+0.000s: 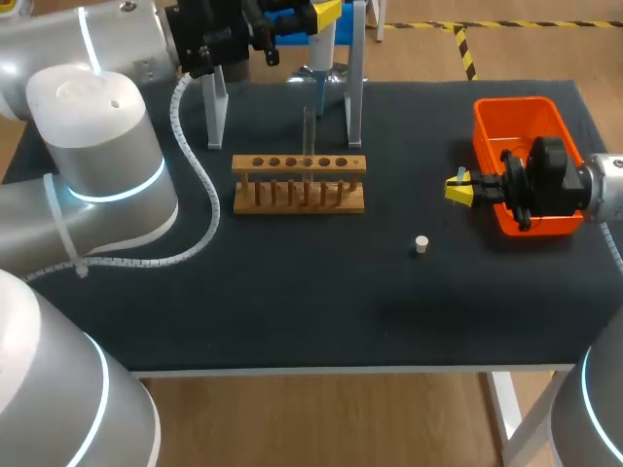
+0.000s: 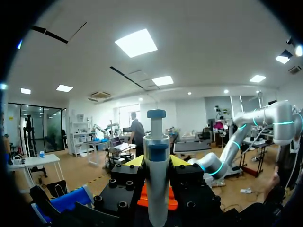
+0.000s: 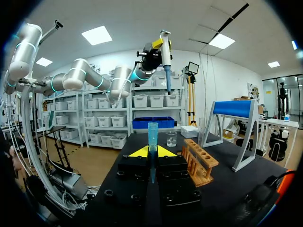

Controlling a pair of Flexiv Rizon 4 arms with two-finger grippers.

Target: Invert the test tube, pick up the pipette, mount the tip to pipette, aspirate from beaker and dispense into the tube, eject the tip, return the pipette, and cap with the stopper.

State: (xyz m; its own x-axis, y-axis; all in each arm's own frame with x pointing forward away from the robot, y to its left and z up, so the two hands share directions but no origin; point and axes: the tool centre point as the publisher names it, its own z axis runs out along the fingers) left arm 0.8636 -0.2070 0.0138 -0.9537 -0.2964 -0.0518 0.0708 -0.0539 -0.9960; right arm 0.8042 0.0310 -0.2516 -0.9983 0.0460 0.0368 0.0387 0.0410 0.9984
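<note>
My left gripper [image 1: 313,14] is raised at the back of the table and is shut on the white-and-blue pipette [image 1: 319,51]. In the left wrist view the pipette [image 2: 156,179] stands upright between the yellow-tipped fingers of the left gripper [image 2: 156,163]. My right gripper [image 1: 456,188] hovers at the right, beside the orange bin [image 1: 518,109], shut on a blue pipette tip [image 3: 152,137]. A clear test tube [image 1: 308,131] stands upright in the wooden rack [image 1: 299,183]. The small white stopper [image 1: 421,244] lies on the mat. A glass beaker [image 3: 171,138] stands beyond the rack.
The pipette stand [image 1: 355,97], with metal legs, sits behind the rack, under the left gripper. The orange bin is at the right edge, partly covered by my right wrist. The black mat [image 1: 292,292] runs to the front edge.
</note>
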